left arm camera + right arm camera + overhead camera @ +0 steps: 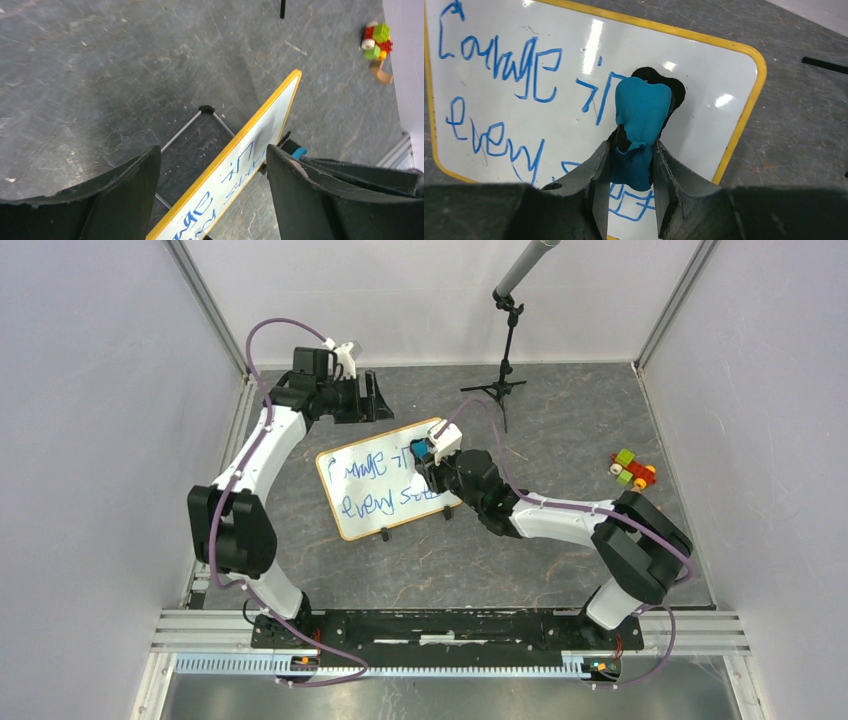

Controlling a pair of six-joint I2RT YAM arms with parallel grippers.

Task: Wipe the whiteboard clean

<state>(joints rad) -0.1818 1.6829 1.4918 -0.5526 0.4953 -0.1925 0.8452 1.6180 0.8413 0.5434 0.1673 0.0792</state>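
In the middle of the table (570,420), between the two arms, stands the whiteboard (375,485), propped up at a tilt, its long sides running left to right and slightly askew. Two lines of blue handwriting cover its left and middle part. A yellow-orange frame runs round it, and small black feet show at its near edge.

The right hand (425,462) reaches over the board's right part and is clenched on a blue eraser (418,451). In the right wrist view the fingers (599,175) squeeze the eraser (641,110) from both sides, and its dark underside sits against the white surface (704,115) just right of the writing.

The left hand (375,397) hangs over the table just beyond the board's far edge, fingers spread wide and grasping nothing. In its wrist view the board's framed edge (240,170) runs between the two dark fingers (130,195).

A black stand (505,360) is at the far side, and a cluster of coloured toy blocks (632,470) lies well to the right.
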